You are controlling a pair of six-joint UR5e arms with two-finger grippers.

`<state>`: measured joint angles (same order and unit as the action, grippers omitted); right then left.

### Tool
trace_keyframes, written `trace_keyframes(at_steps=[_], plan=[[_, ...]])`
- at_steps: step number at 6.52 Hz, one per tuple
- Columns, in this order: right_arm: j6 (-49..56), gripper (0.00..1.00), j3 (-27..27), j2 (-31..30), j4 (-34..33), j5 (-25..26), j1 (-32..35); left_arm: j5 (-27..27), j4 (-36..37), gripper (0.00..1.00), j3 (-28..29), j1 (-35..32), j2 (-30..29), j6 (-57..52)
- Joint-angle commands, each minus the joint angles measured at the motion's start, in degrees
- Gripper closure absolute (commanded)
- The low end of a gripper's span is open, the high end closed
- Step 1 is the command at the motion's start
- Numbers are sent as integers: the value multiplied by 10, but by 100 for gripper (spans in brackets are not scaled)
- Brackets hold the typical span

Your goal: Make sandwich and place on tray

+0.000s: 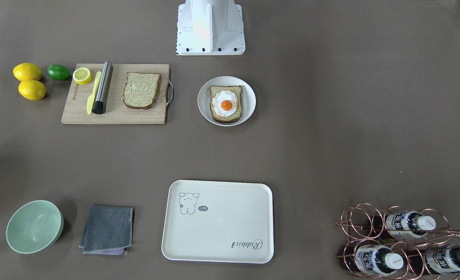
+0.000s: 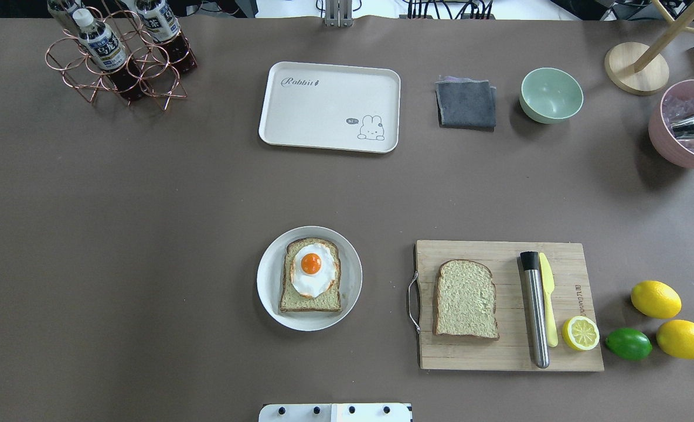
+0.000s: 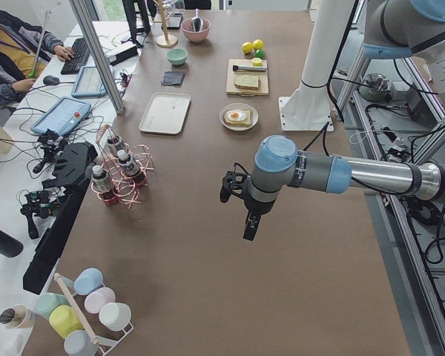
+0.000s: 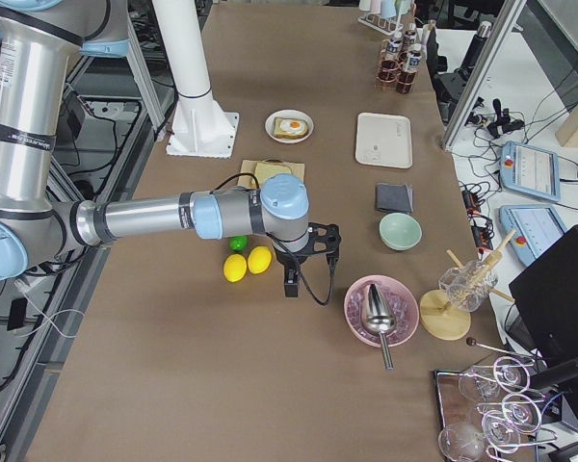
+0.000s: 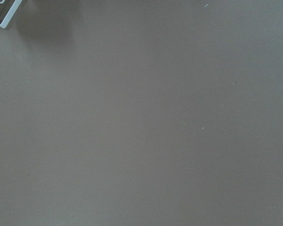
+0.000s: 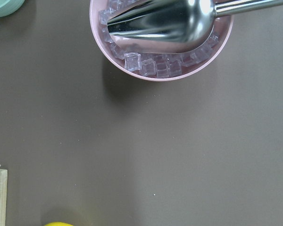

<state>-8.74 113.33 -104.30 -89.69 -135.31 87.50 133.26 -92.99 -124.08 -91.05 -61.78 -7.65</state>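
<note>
One bread slice (image 2: 310,300) lies on a round white plate (image 2: 268,280) with the fried egg (image 2: 312,271) on top. The second slice (image 2: 465,299) lies alone on the wooden cutting board (image 2: 499,351). The cream tray (image 2: 329,105) with "Rabbit" script stands bare at the far side. My left gripper (image 3: 251,226) hangs above bare table far to the left, seen only in the exterior left view. My right gripper (image 4: 291,284) hangs near the lemons, seen only in the exterior right view. Both are wide open.
On the board lie a steel tube (image 2: 534,310), a yellow knife (image 2: 548,305) and a half lemon (image 2: 580,333). Two lemons (image 2: 655,299) and a lime (image 2: 628,343) lie right of it. A grey cloth (image 2: 466,103), green bowl (image 2: 551,95), pink ice bowl (image 2: 681,146) and bottle rack (image 2: 118,58) line the far side.
</note>
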Motion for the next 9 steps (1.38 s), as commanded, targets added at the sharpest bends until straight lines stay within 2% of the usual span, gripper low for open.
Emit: trace_keyframes(at_steps=[1,7,8,9], plan=[[0,0,0,-2,0,-9,-1,0,0,2,1,0,1,0],[-10,0,-13,3,-1,-37,-9,0,-3,2,0,0,3,-1],[-28,0,-12,7,4,-59,-22,0,-3,2,0,1,3,-1],[-76,0,-7,31,11,-63,-72,0,-4,2,-1,1,3,-1]])
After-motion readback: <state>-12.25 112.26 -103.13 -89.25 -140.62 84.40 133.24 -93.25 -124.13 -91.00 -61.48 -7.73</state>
